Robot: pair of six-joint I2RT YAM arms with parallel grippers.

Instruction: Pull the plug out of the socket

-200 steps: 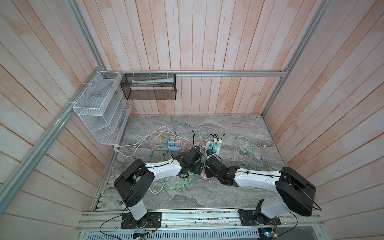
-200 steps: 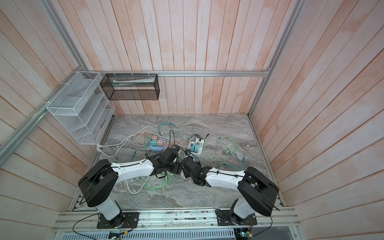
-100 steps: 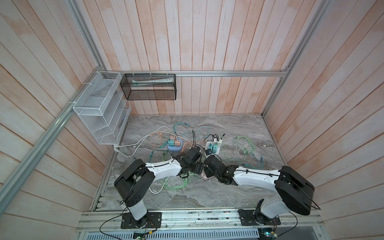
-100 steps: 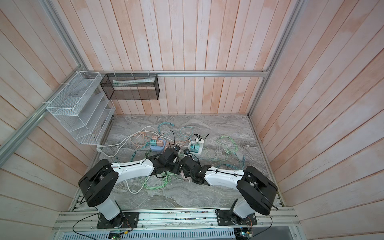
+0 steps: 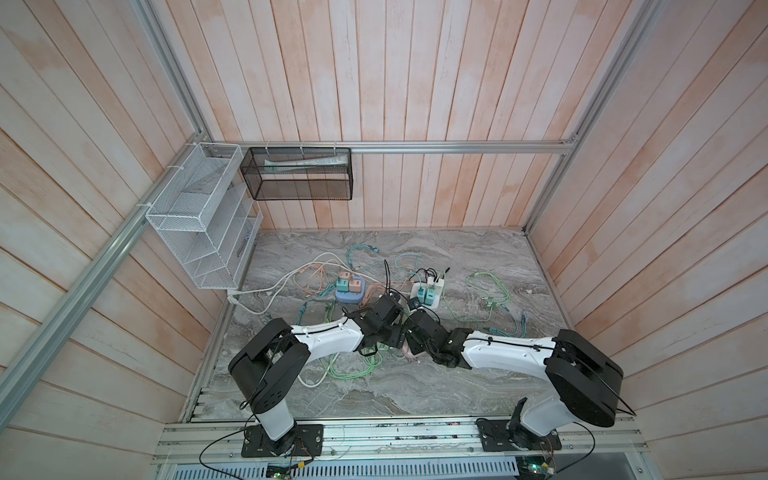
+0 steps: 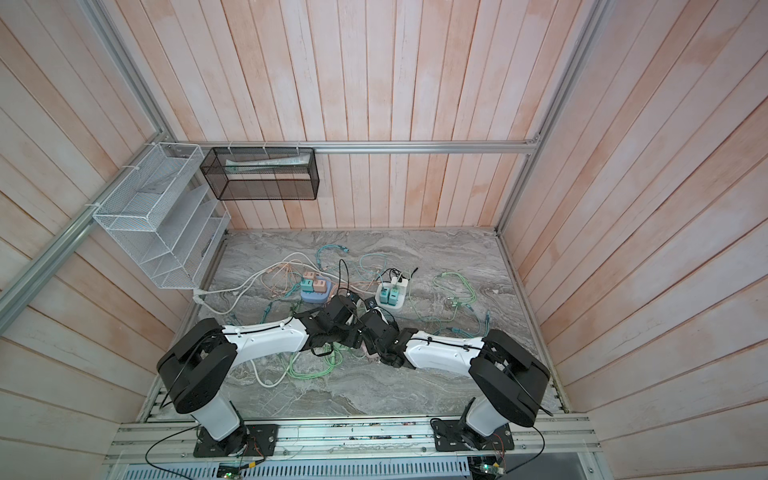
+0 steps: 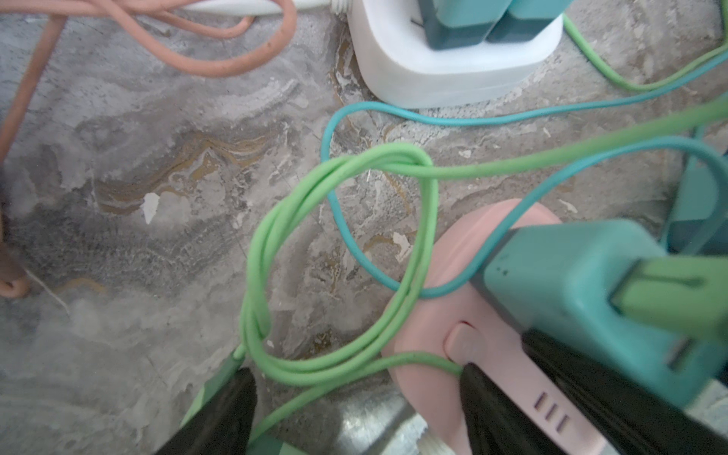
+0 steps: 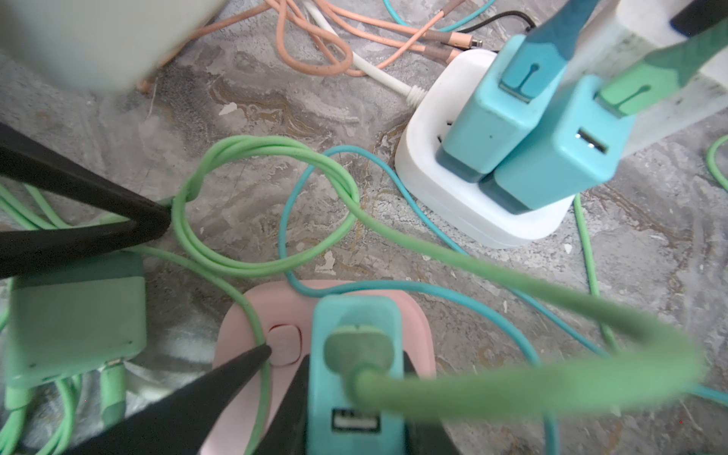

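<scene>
At the middle of the marble tabletop point(image 5: 415, 395), under the two wrists that meet there, sits the pink socket point(image 8: 240, 311) with the teal plug point(image 8: 356, 311) standing in it. The right gripper point(image 8: 354, 370) is clamped on that plug, a black finger on each side. The left gripper point(image 7: 354, 378) stands spread, one fingertip point(image 7: 476, 382) pressed on the socket's top beside its button point(image 8: 284, 344) and the other down over a green charger point(image 8: 78, 311) just beside it. A green cable point(image 8: 256, 142) leaves the plug's top, swings blurred across the right wrist view and coils in a knotted loop that leans on the socket and runs over it next to the button. A teal cable point(image 8: 338, 149) crosses the socket's far edge. Near by stands a white socket block point(image 8: 445, 189) carrying two more teal chargers point(image 8: 492, 126), with peach cables point(image 8: 315, 51) beyond. In both top views a blue block point(image 5: 348, 296) with its own chargers lies to the left of the white one. Whether the plug's prongs are fully seated cannot be told, as its base is hidden, and in both top views the arms cover socket and plug almost wholly.
</scene>
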